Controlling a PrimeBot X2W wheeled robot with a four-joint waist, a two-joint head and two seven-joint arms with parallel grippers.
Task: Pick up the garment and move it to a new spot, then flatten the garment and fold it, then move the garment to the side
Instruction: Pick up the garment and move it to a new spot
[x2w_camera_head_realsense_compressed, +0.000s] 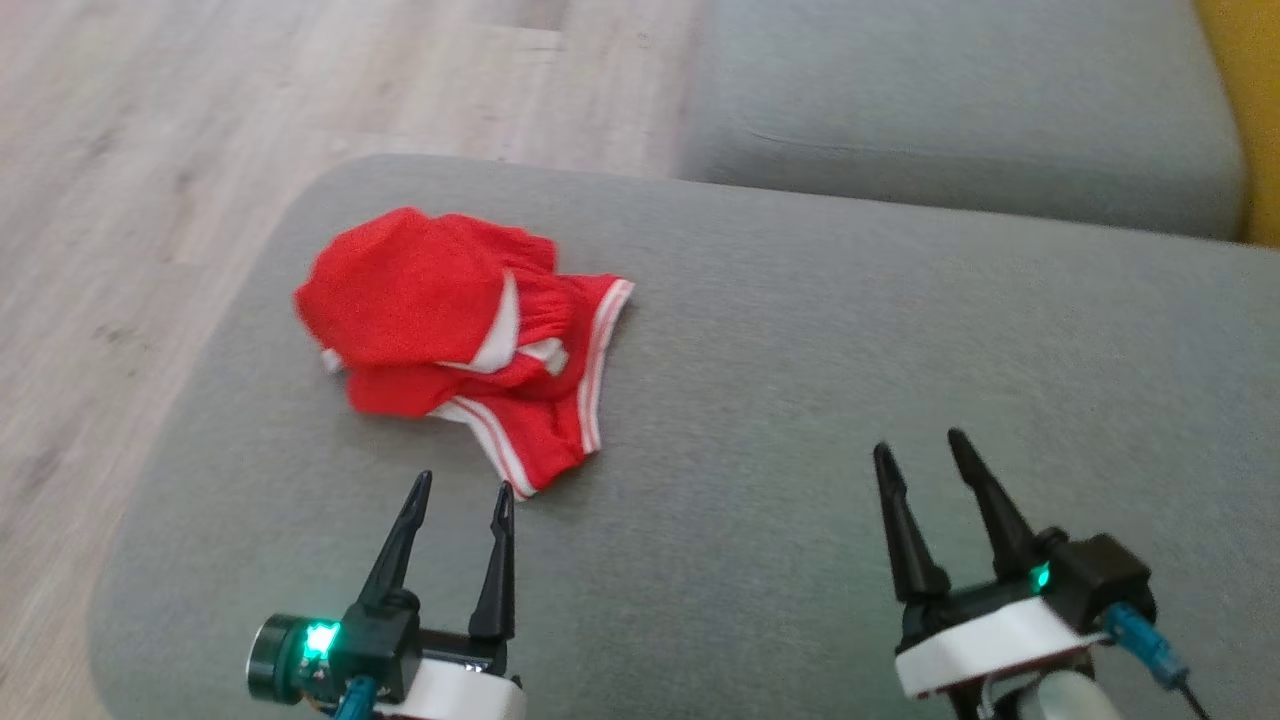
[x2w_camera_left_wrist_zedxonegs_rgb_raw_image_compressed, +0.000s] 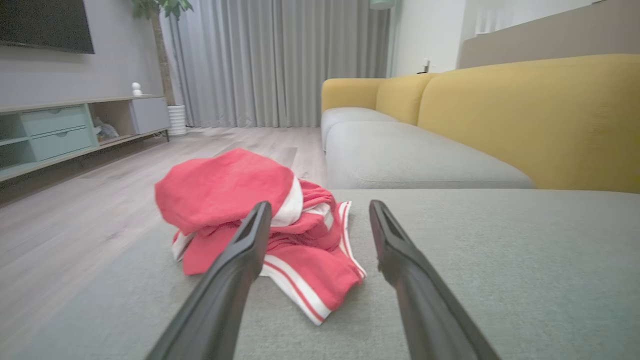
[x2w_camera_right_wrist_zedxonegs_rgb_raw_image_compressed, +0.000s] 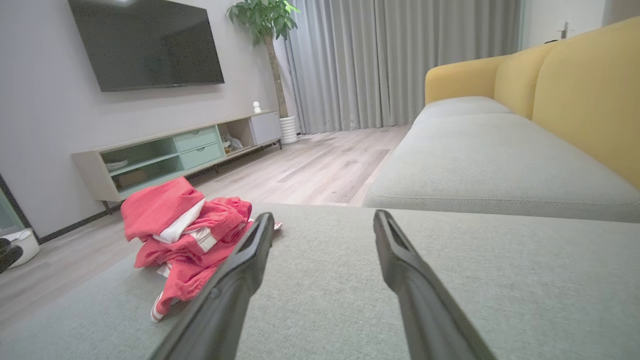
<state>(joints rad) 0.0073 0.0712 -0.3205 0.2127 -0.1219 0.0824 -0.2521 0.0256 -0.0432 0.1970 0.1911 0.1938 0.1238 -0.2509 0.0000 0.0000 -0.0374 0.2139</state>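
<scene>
The left gripper (x2w_camera_head_realsense_compressed: 465, 482) is seen with its two dark fingers spread wide and nothing between them; the right gripper (x2w_camera_head_realsense_compressed: 920, 443) is equally spread and empty, and it is kept well apart from the cloth, over the bare middle of the grey seat cushion (x2w_camera_head_realsense_compressed: 800, 350); the tip of the left gripper's inner finger is placed just beside the nearest hem corner of the red shorts (x2w_camera_head_realsense_compressed: 430, 300), but whether it is touching cannot be told

The red shorts, trimmed with white stripes, are lying in a crumpled heap on the left far part of the grey seat cushion, near its rounded edge, beyond which the wooden floor (x2w_camera_head_realsense_compressed: 150, 150) is seen; a second grey cushion (x2w_camera_head_realsense_compressed: 950, 90) and a yellow backrest (x2w_camera_head_realsense_compressed: 1245, 100) are found further away

The first step is judged to be in hand: the garment is not yet picked up; for the next move the left gripper should probably be advanced and lowered onto a raised fold, then closed firmly, so that several layers are taken together; the open middle of the cushion may serve as the new spot

The lower layers of the heap are hidden under the top flap, so waistband and legs are hard to separate; both wrists are cut off at the bottom edge; the head view is slightly blurred
</scene>
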